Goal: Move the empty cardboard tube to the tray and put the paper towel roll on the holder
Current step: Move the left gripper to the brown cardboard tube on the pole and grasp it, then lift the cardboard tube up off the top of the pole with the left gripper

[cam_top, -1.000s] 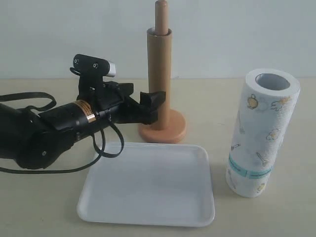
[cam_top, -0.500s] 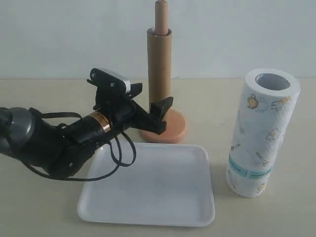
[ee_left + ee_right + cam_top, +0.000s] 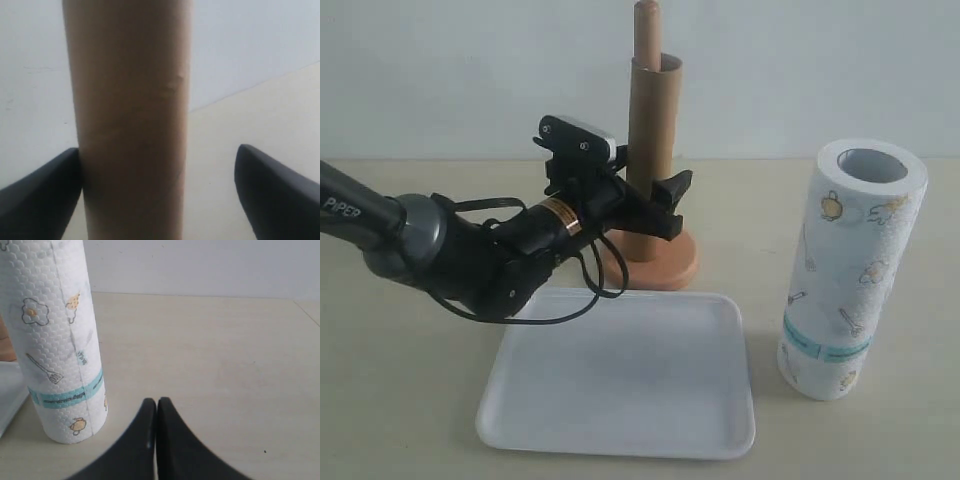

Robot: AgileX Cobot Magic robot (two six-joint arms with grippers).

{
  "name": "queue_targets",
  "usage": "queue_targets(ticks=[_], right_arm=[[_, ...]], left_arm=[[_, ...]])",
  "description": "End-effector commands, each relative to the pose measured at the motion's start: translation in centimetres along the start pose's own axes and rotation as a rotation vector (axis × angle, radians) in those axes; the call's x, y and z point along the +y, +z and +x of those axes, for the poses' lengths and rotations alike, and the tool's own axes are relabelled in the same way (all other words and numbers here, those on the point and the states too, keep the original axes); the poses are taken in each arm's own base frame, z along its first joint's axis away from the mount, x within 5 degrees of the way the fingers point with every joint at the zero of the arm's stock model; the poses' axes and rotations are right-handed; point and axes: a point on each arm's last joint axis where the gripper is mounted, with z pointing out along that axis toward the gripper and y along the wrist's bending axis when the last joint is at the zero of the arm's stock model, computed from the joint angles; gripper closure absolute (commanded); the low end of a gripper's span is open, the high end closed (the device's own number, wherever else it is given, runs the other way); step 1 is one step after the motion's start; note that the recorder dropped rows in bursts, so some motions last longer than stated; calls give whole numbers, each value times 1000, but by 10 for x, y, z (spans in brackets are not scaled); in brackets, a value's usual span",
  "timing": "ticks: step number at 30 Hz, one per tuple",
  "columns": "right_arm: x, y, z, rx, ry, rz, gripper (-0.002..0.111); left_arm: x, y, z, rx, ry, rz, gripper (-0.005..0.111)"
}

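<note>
The empty cardboard tube stands upright over the pole of the wooden holder, whose round base rests behind the tray. My left gripper is open and straddles the tube's lower part. In the left wrist view the tube fills only part of the gap, one finger against it and the other finger well apart. The paper towel roll stands upright on the table at the right. My right gripper is shut and empty beside the roll; it is outside the exterior view.
The left arm and its looping cable lie over the tray's far left corner. A corner of the tray shows beside the roll in the right wrist view. A pale wall stands behind the table.
My left arm has swung right and forward, bringing its open fingers from beside the holder to either side of the tube. The tube's top has shifted slightly right. The roll has stayed put.
</note>
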Motion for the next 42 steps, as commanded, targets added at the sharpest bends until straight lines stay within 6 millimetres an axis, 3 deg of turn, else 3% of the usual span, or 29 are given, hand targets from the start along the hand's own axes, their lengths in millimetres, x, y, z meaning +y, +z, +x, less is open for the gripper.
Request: queue_targets(ticks=[1,6,13,17,29,42], right_arm=[[0,0,-1,-9,-4,-2,108],[0,0,-1,-9,-4,-2,108],[0,0,-1,-9,-4,-2,108],[0,0,-1,-9,-4,-2,108],[0,0,-1,-9,-4,-2,108],[0,0,-1,-9,-4,-2,108]], left_arm=[[0,2,-1,6,-6,-13,30],[5,2,-1,10,-42,-61,48],[6,2,-1,7,-51,-73,90],[6,2,-4,-24,-50,-73,101],[7,-6,-50,-12,-49,-75,103],[8,-16,-116,-24,-44,-76,103]])
